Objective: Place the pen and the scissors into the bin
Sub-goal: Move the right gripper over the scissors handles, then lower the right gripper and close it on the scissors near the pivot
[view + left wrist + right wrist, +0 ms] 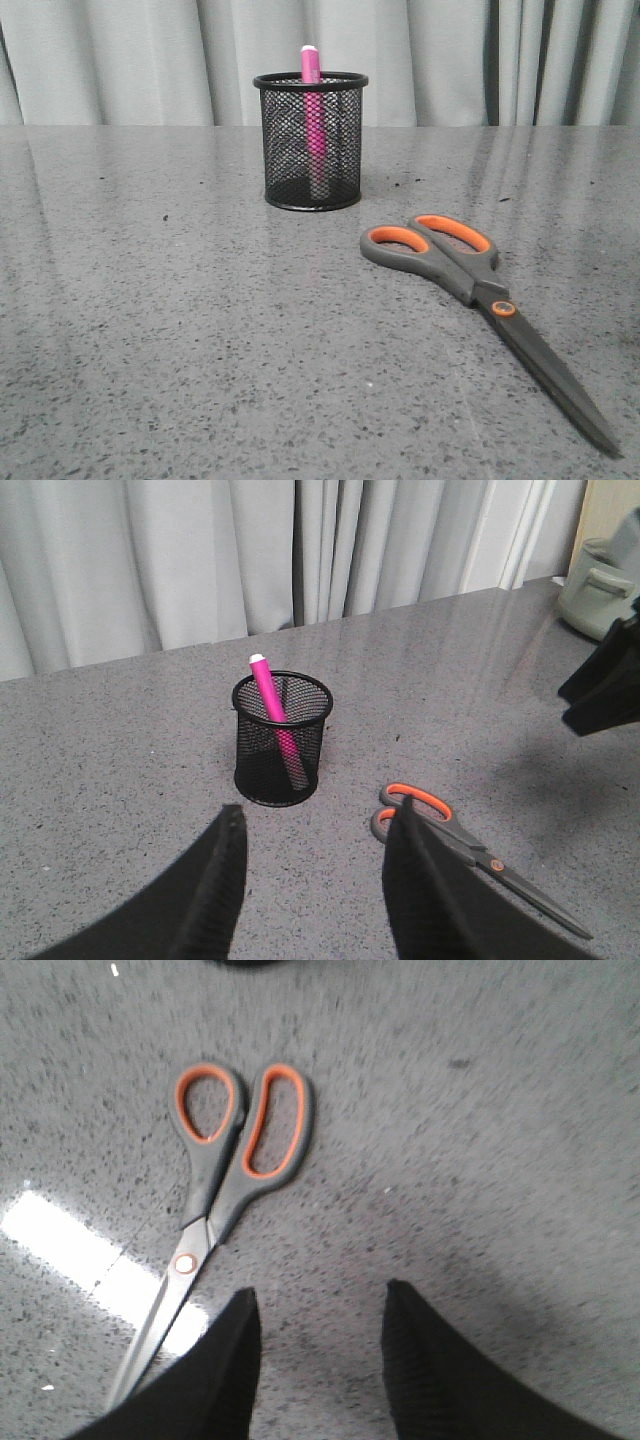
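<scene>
Pen [312, 110] already stands in the bin [311, 195]; scissors [480, 290] lie flat on the table [150, 330] just beside it. Both your grippers, left [310, 880] and right [318, 1355], are spread and empty. Scissors outsize the bin, so dropping them in probably tips it.

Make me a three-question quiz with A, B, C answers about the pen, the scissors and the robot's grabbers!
1. Where is the pen?
A. Standing in the bin
B. Flat on the table
C. In a gripper

2. What colour lines the handles of the scissors?
A. Blue
B. Orange
C. Green

3. How is the right gripper?
A. Shut on the scissors
B. Shut on the pen
C. Open, holding nothing

Answers:
1. A, its pink body shows through the mesh.
2. B, both finger loops have orange rims.
3. C, its fingers stand apart above the table, beside the scissors.
</scene>
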